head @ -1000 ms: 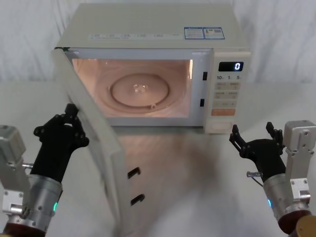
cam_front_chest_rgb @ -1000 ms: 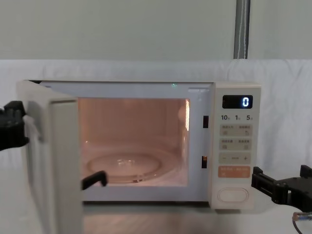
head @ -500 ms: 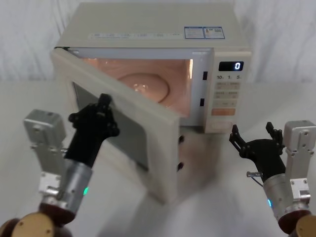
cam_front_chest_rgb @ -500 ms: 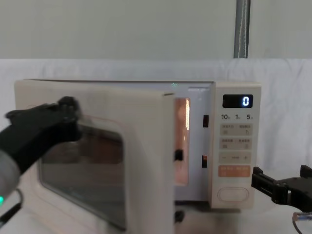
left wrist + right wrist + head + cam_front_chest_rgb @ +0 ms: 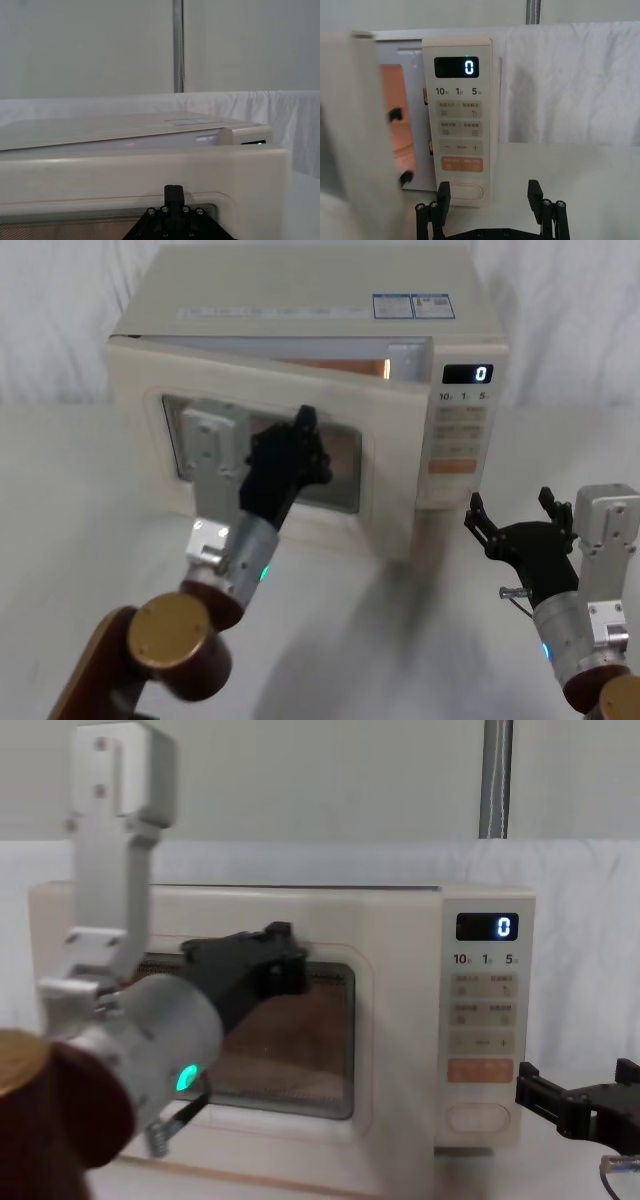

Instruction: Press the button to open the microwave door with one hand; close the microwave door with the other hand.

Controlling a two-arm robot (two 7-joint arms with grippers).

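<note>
The cream microwave door [image 5: 392, 472] stands a little ajar, and orange light shows in the gap along its top. My left gripper [image 5: 303, 428] is shut, with its black fingertips pressed against the door's dark window [image 5: 320, 1040]. The door's top edge [image 5: 150, 167] spans the left wrist view. My right gripper [image 5: 512, 512] hangs open low in front of the control panel, just short of the button [image 5: 464, 192], and touches nothing. The oval button [image 5: 473, 1117] sits at the bottom of the panel. The door's latch hooks [image 5: 395, 115] are still outside the body.
The control panel [image 5: 460, 430] shows a lit "0" display [image 5: 456, 67] and an orange key [image 5: 462, 164] above the button. The microwave stands on a white cloth-covered table [image 5: 400, 640]. White drapes and a metal pole [image 5: 495, 780] stand behind.
My left arm has swung the door from wide open to nearly closed, with the gripper riding on its window. The right gripper has not moved.
</note>
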